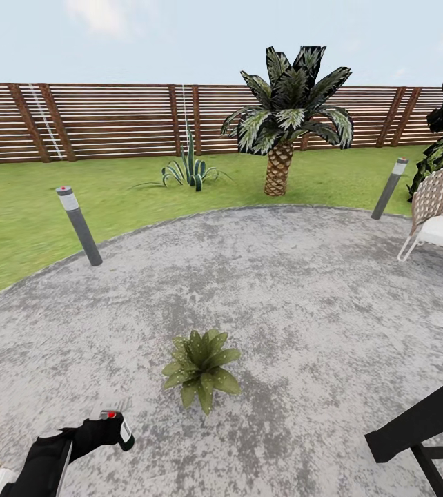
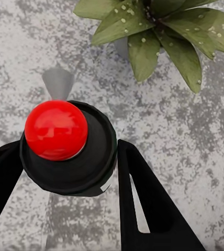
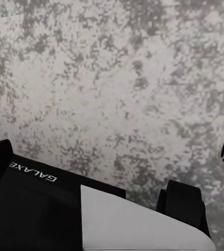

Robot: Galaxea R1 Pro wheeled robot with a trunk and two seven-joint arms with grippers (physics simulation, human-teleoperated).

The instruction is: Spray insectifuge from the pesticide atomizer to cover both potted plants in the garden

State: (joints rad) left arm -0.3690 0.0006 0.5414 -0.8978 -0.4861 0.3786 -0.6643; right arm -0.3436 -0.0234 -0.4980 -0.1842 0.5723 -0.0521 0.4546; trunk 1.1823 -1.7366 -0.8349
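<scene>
The pesticide atomizer is in your left gripper, low at your left side, and the left wrist view shows both black fingers clamped against its dark body with the red button facing the camera. Your right gripper's fingers are spread apart in the right wrist view, so it's open and empty; a black arm link crosses the near right corner. Just ahead of the bottle, on the grey paving, sits a potted plant, a low rosette of broad speckled leaves, near but not touching. That looks like your target right now. For a good pass, I'd say turn the nozzle squarely at the leaves, hold the bottle steady just short of the rosette, and sweep across the whole spread so the far leaves get covered too; don't let the grip slip while you tilt. The second plant isn't visible from here, so expect to move on afterwards. Further out, a grey post stands at the paving's edge, then lawn, a spiky agave, a palm, and the slatted fence at the back.
</scene>
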